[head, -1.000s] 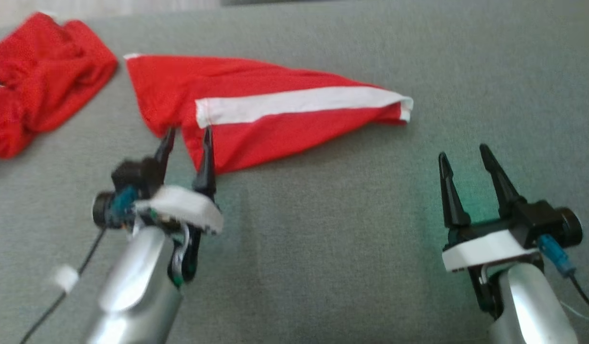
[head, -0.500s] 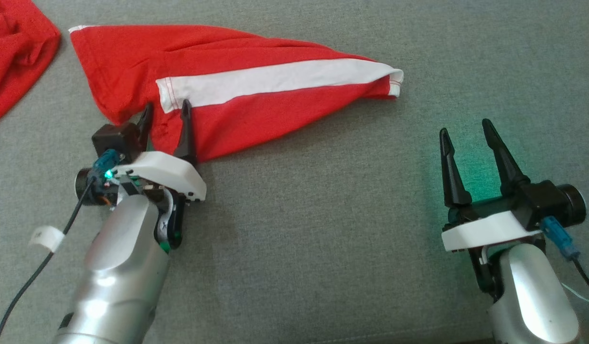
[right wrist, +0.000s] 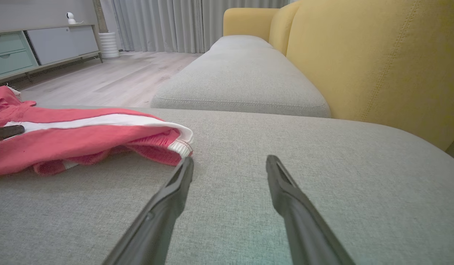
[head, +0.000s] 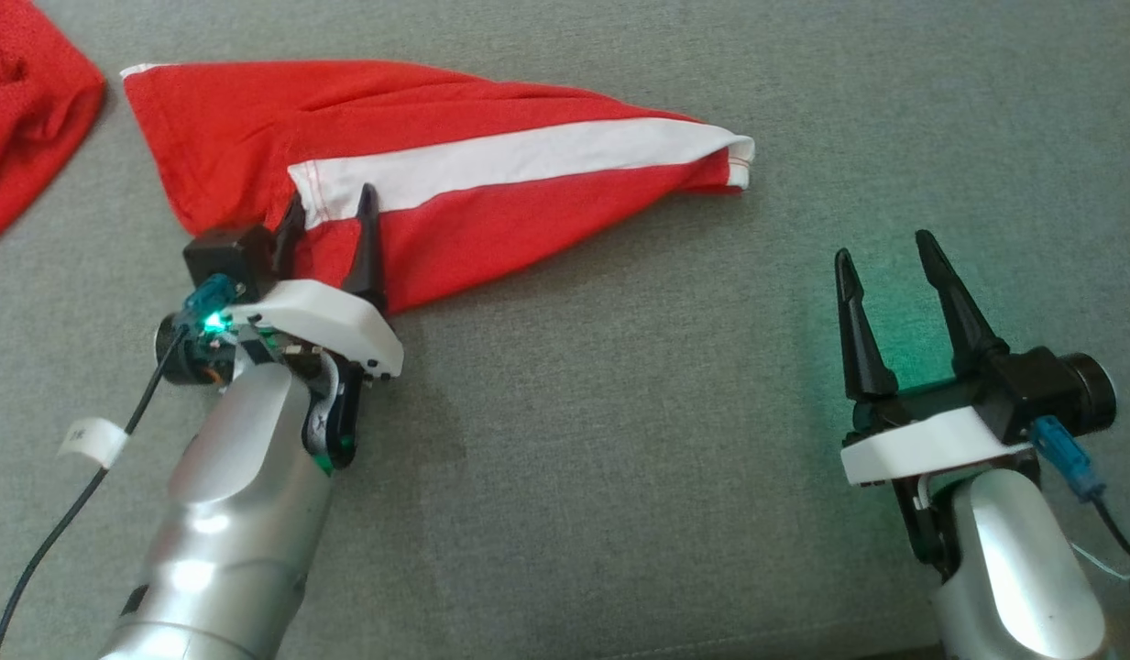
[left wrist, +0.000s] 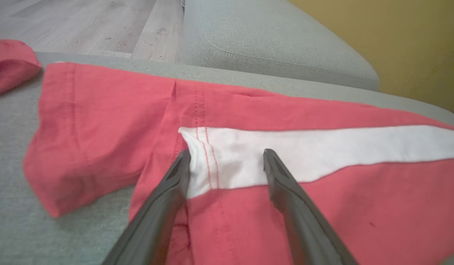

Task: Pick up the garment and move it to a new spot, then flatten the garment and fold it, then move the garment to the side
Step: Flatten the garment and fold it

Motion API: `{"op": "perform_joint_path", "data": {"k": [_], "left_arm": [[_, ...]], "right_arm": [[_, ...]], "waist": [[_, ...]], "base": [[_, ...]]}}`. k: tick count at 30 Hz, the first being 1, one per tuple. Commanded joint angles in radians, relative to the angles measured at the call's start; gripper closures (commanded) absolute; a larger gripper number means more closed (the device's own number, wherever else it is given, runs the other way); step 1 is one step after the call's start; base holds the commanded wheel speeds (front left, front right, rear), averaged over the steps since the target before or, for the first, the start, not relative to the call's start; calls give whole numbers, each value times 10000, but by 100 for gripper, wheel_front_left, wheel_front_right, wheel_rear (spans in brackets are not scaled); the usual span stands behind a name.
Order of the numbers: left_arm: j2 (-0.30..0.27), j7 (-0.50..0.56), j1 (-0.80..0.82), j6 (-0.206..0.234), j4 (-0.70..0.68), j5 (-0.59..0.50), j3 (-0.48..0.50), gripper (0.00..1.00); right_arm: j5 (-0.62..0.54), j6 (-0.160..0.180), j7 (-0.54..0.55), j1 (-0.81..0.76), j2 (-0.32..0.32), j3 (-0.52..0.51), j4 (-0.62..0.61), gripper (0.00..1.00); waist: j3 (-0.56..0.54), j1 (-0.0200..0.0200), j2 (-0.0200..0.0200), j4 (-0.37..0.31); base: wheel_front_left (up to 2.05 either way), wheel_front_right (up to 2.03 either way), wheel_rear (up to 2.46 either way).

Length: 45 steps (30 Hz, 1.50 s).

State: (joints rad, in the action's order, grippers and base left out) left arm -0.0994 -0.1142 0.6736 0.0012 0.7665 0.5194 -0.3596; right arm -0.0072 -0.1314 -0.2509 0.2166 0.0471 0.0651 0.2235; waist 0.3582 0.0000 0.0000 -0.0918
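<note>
Left gripper has its two dark fingers spread apart over the near-left part of the red garment, straddling the stitched end of its white stripe. Whether the tips press into the cloth is hard to tell. The garment lies on the grey cushion, tapering toward the right. Right gripper, fingers likewise wide and holding nothing, hovers over bare cushion, apart from the garment's right end. Another red cloth lies at far left.
</note>
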Motion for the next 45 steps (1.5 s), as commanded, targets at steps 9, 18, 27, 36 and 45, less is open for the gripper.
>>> {"op": "perform_joint_path", "data": {"k": [9,18,27,36,45], "left_arm": [[-194,-158,475,98,-64,227,275,12],[24,-786,222,178,-530,208,112,100],[13,-1155,-741,530,-1309,336,262,100],[-104,-1132,-990,709,-1935,386,288,100],[-347,-1135,-1295,910,-2472,512,463,100]], "right_arm": [[68,7,-109,92,31,215,-304,0],[395,7,-109,356,31,274,-82,0],[245,7,-21,1585,31,82,1327,0],[-192,7,305,2284,31,185,2807,0],[249,7,14,2704,31,789,3191,0]], "waist": [[-24,0,0,-96],[-161,0,0,143],[-272,0,0,675],[-172,0,0,1072],[-172,0,0,1177]], "base": [[0,0,0],[0,0,0],[0,0,0],[0,0,0],[0,0,0]]}}
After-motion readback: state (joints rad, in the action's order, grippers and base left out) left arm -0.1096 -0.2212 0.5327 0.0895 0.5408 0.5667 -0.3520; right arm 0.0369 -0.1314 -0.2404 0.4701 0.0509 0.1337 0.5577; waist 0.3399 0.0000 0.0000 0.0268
